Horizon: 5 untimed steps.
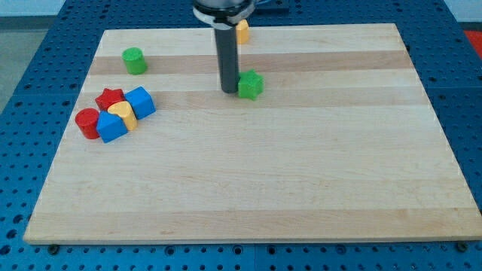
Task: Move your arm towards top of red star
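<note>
Just left of the green star (251, 84), my tip (229, 91), red star (110, 98) well apart

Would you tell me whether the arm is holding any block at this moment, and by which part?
Nothing is held: my tip only rests on the board, just to the view's left of the green block, far from the red star.

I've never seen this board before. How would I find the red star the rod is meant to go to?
Look at the wooden board and go to the cluster of five blocks near the view's left edge. The red star sits at the top of that cluster, touching the yellow block below it and beside a blue block. The cluster's other red piece, a red cylinder, is round; only the star has points.
</note>
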Tool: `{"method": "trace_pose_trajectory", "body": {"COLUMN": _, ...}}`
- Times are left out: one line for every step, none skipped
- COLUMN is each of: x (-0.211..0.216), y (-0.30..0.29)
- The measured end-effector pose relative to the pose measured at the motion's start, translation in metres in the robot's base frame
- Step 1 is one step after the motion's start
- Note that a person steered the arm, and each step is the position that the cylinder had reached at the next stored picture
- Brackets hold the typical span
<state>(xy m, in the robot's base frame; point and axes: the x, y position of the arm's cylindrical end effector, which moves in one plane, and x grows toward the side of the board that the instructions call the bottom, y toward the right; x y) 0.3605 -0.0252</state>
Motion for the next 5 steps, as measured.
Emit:
{"method": "trace_pose_trajectory", "body": {"x": 0.000, "y": 0.025}}
{"method": "trace_pose_trajectory", "body": {"x": 0.000, "y": 0.028}}
{"method": "trace_pose_trajectory", "body": {"x": 0.005, "y": 0.002}}
{"method": "trace_pose_trajectory", "body": {"x": 0.039, "y": -0.019}}
{"method": "trace_pose_trajectory", "body": {"x": 0.069, "y": -0.025}}
